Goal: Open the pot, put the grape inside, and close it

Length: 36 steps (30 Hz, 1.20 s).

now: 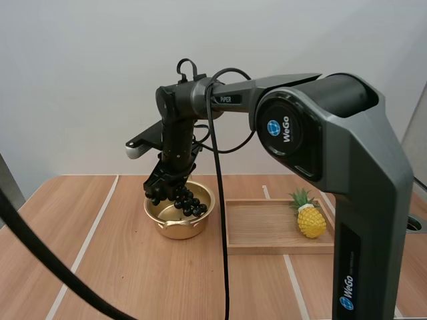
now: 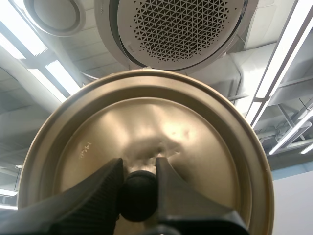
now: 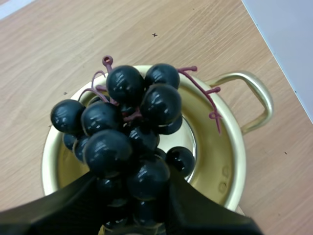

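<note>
The open golden pot (image 1: 156,215) stands on the wooden table, left of the tray. My right gripper (image 1: 162,185) hangs over the pot's left rim, shut on a bunch of dark grapes (image 1: 187,202) that dangles into the pot. Seen from the right wrist, the grapes (image 3: 128,122) sit between the fingers above the pot (image 3: 229,164). My left gripper (image 2: 138,171) is shut on the black knob (image 2: 138,196) of the golden lid (image 2: 195,147), which it holds up in the air.
A wooden tray (image 1: 267,230) lies right of the pot, with a toy pineapple (image 1: 311,217) in its right end. Bare table stretches in front of the pot and to its left. The pot's side handle (image 3: 257,95) points toward the table edge.
</note>
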### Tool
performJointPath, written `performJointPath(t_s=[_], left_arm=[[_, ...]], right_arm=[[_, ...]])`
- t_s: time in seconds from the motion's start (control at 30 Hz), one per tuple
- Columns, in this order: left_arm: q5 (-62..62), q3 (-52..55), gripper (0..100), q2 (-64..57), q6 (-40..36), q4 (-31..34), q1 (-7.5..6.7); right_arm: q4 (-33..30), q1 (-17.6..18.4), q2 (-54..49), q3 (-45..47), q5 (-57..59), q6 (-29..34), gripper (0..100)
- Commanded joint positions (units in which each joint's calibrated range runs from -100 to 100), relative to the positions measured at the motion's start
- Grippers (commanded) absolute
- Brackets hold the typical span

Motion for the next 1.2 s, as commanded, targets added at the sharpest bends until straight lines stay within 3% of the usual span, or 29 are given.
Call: performJointPath(t_s=[0.0, 0.63, 1.17], left_arm=[[1.1, -0.2, 0, 0.1, -0.2, 0.7, 0.02], [1.5, -0.2, 0, 0.1, 2.1, 0.7, 0.02], [2.2, -0.2, 0, 0.1, 2.1, 0.7, 0.02]], right_arm=[[-0.7, 0.0, 1.4, 0.2, -2.2, 0.2, 0], [-2.9, -0.1, 12.4, 0.2, -2.7, 0.2, 0], [-3.7, -0.1, 13.2, 0.3, -2.5, 1.8, 0]])
